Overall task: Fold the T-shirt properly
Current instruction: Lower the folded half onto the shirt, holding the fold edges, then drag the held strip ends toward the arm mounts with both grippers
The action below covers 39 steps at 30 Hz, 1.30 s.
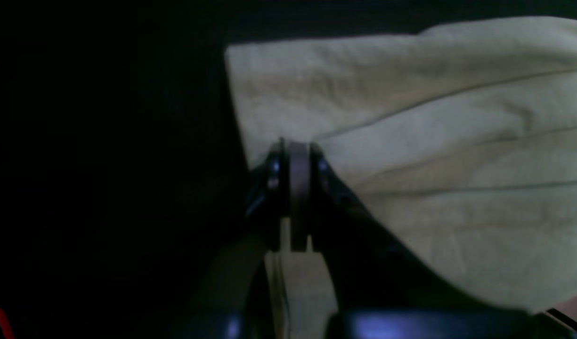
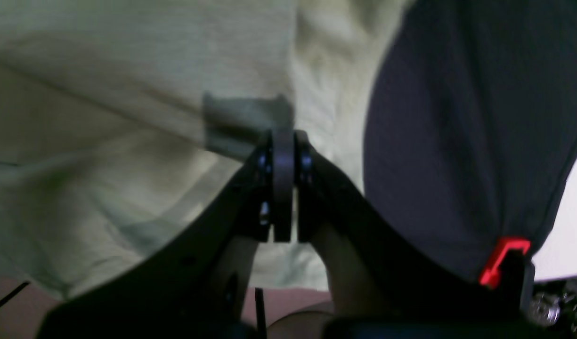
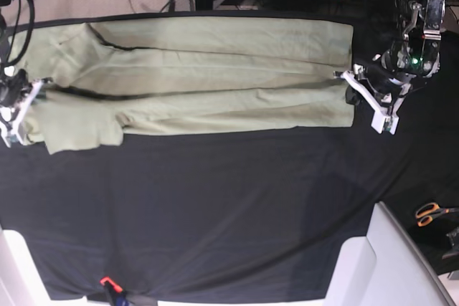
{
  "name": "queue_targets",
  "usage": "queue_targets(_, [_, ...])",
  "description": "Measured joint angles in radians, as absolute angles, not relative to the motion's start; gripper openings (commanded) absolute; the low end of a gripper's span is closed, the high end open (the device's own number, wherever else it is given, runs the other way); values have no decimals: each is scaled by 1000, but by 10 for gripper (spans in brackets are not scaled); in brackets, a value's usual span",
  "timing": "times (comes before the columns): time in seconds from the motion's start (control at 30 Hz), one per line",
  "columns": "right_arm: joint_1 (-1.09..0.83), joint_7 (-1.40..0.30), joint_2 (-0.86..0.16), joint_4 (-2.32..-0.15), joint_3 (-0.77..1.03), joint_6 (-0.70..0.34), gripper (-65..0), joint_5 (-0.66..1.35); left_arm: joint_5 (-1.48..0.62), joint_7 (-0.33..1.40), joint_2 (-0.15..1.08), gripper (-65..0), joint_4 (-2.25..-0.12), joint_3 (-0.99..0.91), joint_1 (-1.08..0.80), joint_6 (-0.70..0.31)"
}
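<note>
Stretching between both arms, the T-shirt (image 3: 193, 77) is pinched at its hem by the left gripper (image 1: 298, 150) and at its neck end by the right gripper (image 2: 283, 141).

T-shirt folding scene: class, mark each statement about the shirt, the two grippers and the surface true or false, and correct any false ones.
1. The T-shirt lies stretched lengthwise across the black cloth. True.
2. The left gripper stands wide open. False: it is shut at the shirt's edge.
3. The right gripper is shut. True.
4. The scissors lie on the shirt. False: they lie off to the side, apart from it.
5. The shirt is red. False: pale green.
</note>
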<state>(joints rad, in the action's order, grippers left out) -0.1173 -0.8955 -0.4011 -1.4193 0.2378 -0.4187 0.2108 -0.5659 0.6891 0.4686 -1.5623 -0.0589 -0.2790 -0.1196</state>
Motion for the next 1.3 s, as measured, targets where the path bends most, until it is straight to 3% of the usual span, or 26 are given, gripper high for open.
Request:
queue_targets(0.93, [-191,-891,-427,-1443,234,-418,-650,215,-569,685,466,-650,-1569,-58,-378,-122])
queue_targets(1.3, [-198,-896,-392,-1443,238,-418,-650,209,-567,682,466,-650,-1542,-56,-380,-123])
